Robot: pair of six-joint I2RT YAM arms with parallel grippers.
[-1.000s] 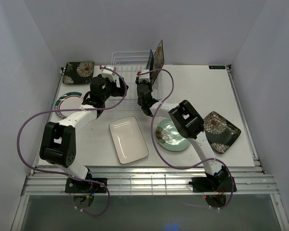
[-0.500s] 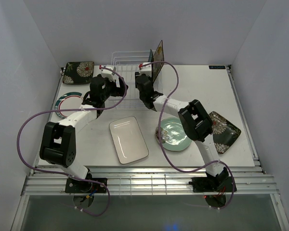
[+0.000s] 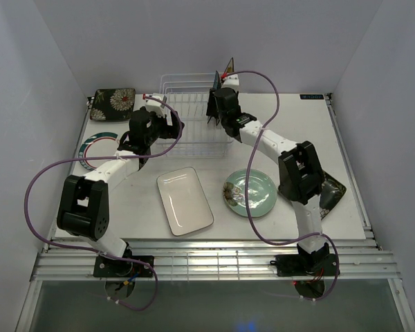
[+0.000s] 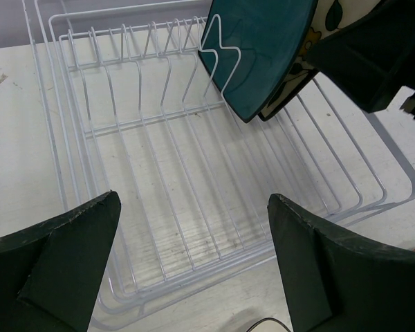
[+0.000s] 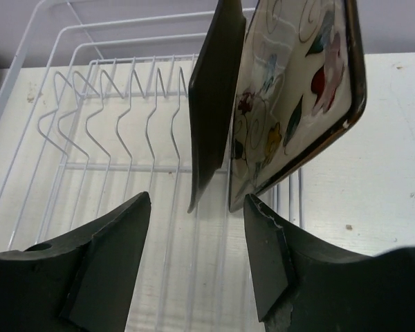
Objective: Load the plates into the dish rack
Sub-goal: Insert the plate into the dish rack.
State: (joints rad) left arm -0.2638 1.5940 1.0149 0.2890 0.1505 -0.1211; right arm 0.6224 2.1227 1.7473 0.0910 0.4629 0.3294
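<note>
Done: teal plate (image 4: 263, 48), cream plate (image 5: 297, 90) upright at dish rack's (image 3: 183, 93) right end | To do: white rectangular plate (image 3: 185, 200) among five on desk (image 3: 290, 131) near rack | left hand (image 4: 194, 199), right hand (image 5: 197, 218) both agape, empty

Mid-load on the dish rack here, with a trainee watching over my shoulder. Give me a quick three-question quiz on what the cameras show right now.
1. How many plates stand upright in the dish rack?
2. True or false: the right gripper is holding a plate.
3. In the top view, which plate lies flat on the table just left of the mint-green plate?
A. white rectangular plate
B. a teal one
C. a dark floral one

Key
1. Two: the teal plate and the cream floral plate, side by side at one end.
2. False. Its jaws stand open with nothing gripped.
3. A
</note>
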